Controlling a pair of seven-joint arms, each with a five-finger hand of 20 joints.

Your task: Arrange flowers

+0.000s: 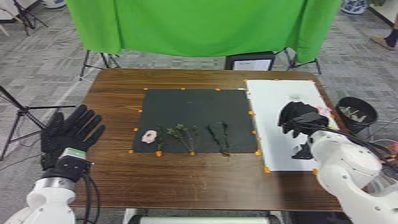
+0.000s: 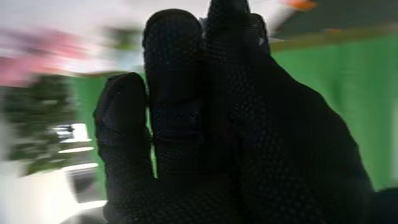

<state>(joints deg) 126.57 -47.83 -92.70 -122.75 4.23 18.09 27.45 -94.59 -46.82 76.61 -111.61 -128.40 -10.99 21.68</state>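
In the head view my left hand (image 1: 73, 131) is open at the table's left edge. My right hand (image 1: 302, 117) is over the white sheet (image 1: 280, 90), with pink flowers (image 1: 324, 111) close beside it. On the dark mat (image 1: 191, 102) lie a pale pink flower (image 1: 149, 136), a yellowish-green sprig (image 1: 182, 134) and dark thin stems (image 1: 218, 137). In the right wrist view my right hand (image 2: 191, 125) has its fingers straight and close together. Blurred pink blossoms (image 2: 40, 52) and green leaves (image 2: 40, 112) stand beyond it.
A dark shadow (image 1: 303, 152) lies on the white sheet near my right forearm. A dark bin (image 1: 357, 111) stands off the table's right side. Orange markers edge the mat and the sheet. Beyond the brown table (image 1: 169, 182) hangs a green cloth (image 1: 204, 25).
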